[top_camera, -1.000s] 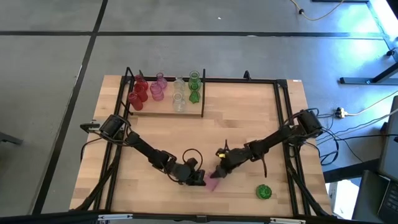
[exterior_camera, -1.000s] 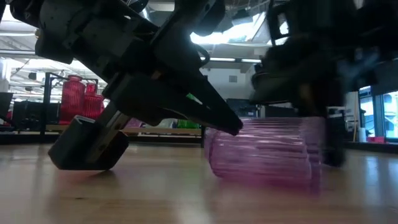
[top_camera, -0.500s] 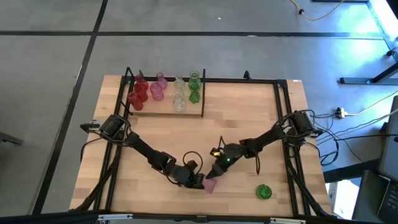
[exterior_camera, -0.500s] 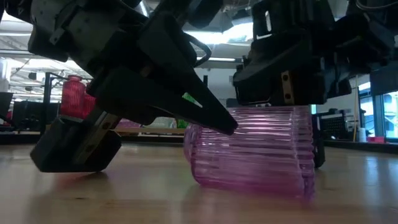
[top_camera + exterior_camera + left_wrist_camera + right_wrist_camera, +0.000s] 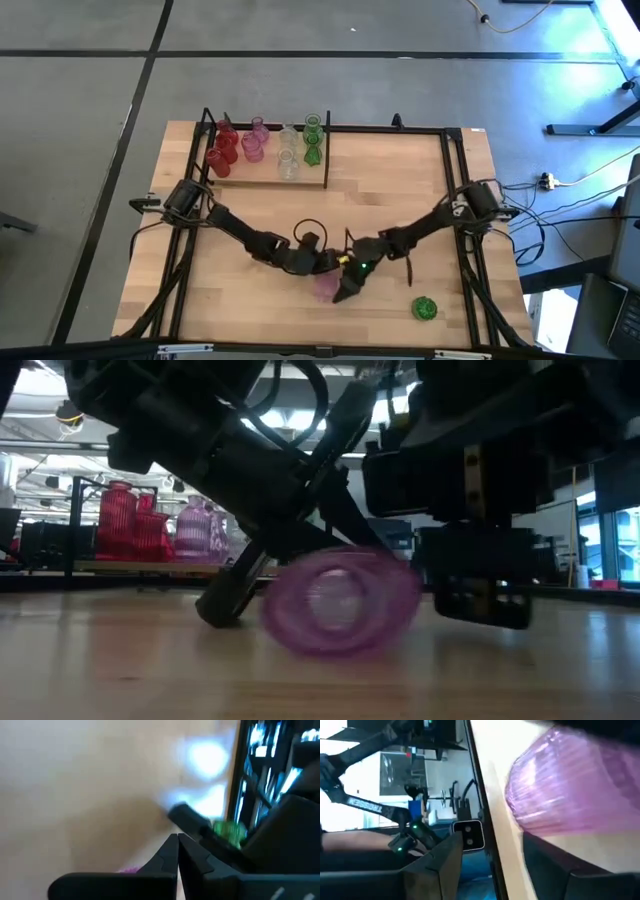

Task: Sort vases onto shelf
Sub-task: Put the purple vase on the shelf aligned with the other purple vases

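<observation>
Vases and shelf
A pink vase (image 5: 326, 285) lies on its side near the table's front; a green vase (image 5: 424, 308) lies apart; others stand on the shelf (image 5: 265, 180).

A ribbed translucent pink vase (image 5: 340, 600) lies on pale wood; a green vase (image 5: 424, 308) nearby.

- A ribbed pink vase (image 5: 570, 785) lies on its side on the light wooden table (image 5: 492, 775).
- The right gripper (image 5: 490, 865) has its two dark fingers (image 5: 432, 870) half open, one just beneath the vase.
- Dark stands and equipment (image 5: 395, 805) fill the blurred room beyond the table edge.
</observation>
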